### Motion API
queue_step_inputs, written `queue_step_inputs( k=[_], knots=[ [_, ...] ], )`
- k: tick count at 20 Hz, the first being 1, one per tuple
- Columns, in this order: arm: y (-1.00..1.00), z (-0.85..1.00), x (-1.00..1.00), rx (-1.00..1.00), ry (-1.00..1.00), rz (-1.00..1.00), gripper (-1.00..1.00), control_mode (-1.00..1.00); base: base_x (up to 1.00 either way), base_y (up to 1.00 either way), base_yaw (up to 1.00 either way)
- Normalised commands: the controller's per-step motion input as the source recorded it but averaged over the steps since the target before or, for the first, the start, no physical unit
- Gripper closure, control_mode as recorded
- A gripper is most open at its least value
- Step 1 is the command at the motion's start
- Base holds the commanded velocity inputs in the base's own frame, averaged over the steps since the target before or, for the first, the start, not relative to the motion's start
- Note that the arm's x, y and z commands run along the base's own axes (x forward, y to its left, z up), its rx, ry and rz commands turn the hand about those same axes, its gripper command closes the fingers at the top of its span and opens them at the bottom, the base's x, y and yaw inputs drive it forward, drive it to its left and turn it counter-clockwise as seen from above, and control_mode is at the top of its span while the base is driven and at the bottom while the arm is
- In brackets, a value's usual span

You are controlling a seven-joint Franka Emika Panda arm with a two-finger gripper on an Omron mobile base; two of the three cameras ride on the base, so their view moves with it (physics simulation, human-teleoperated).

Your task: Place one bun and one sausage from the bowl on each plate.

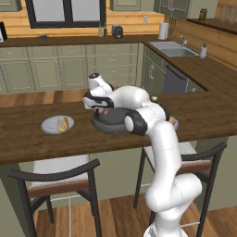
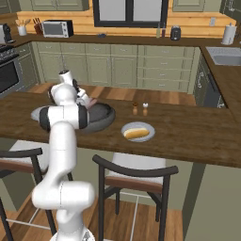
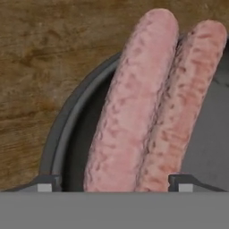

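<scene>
each of the two small pale grey-white round plates on the dark wooden bench (image 2: 188, 132) already carries a bun, the left plate (image 1: 48, 125) and the right plate (image 2: 149, 131) flanking the wide dark grey-black bowl (image 2: 106, 120), so the buns look done and the sausages are left. the tool (image 3: 116, 182) hangs spread wide low over the bowl, its tips either side of two long pink sausages (image 3: 134, 112) lying side by side against the rim, pinching nothing yet. by my reading, one sausage must go to each plate.
</scene>
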Motion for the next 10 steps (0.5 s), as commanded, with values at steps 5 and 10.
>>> queue_step_inputs(
  k=[5, 10],
  knots=[
    [-0.74, -0.56, -0.35, 0.02, -0.13, -0.01, 1.00, -1.00, 0.00, 0.00, 0.00],
    [-0.69, -0.38, -0.39, 0.12, -0.19, -0.08, 1.00, -1.00, 0.00, 0.00, 0.00]
  ],
)
